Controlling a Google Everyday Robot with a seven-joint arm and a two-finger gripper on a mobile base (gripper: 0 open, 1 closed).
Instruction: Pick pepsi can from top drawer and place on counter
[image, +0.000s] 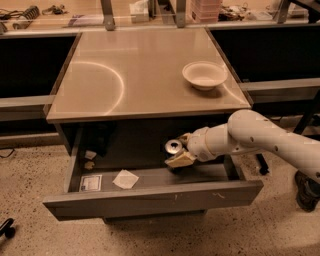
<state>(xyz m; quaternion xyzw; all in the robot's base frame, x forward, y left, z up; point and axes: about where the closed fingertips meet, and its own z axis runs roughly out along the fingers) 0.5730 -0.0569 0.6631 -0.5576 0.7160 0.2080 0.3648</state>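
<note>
The top drawer (150, 200) is pulled open below the counter (140, 75). The pepsi can (173, 146) stands upright inside the drawer, right of its middle; its silver top shows and its dark body is mostly hidden. My gripper (176, 154), on the white arm reaching in from the right, is inside the drawer right at the can, with a tan part against the can's front side. My gripper hides the can's base.
A white bowl (204, 75) sits on the counter's right side. In the drawer lie a white paper scrap (125, 178), a label card (90, 182) and small bits at the left (90, 160). Dark cabinets flank both sides.
</note>
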